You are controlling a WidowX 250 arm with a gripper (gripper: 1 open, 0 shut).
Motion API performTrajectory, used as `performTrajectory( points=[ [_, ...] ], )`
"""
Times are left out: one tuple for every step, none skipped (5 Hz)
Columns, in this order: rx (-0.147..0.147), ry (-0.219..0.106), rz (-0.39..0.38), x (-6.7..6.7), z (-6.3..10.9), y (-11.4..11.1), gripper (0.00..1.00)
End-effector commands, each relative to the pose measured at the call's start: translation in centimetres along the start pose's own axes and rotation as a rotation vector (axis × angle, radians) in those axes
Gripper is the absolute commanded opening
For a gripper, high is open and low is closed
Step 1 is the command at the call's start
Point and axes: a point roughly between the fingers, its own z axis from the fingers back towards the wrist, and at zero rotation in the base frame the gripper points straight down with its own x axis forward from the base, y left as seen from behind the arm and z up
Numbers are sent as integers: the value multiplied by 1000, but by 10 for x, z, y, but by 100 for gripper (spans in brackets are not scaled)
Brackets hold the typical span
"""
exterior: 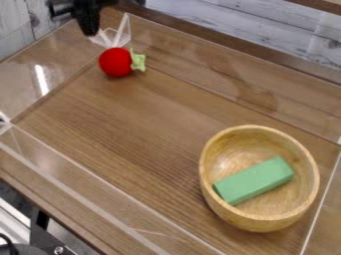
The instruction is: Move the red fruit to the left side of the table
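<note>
The red fruit [115, 62], a small red strawberry with a green leafy top pointing right, lies on the table [147, 120] at its far left. My gripper [90, 29] hangs just above and behind it at the top left of the camera view. Its dark fingers are pressed together, shut on nothing, and do not touch the fruit. The upper part of the gripper is cut off by the frame edge.
A wooden bowl [213, 159] stands at the near right with a green rectangular block [253, 181] lying in it. Low clear acrylic walls [40, 85] edge the tabletop, close beside the fruit on the left.
</note>
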Motion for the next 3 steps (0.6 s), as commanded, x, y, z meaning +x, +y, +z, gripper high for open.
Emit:
performTrajectory(
  points=[
    [-10, -60, 12, 10, 9, -11, 0],
    [1, -59, 16, 16, 8, -15, 100],
    [17, -59, 32, 11, 2, -13, 100]
  ],
)
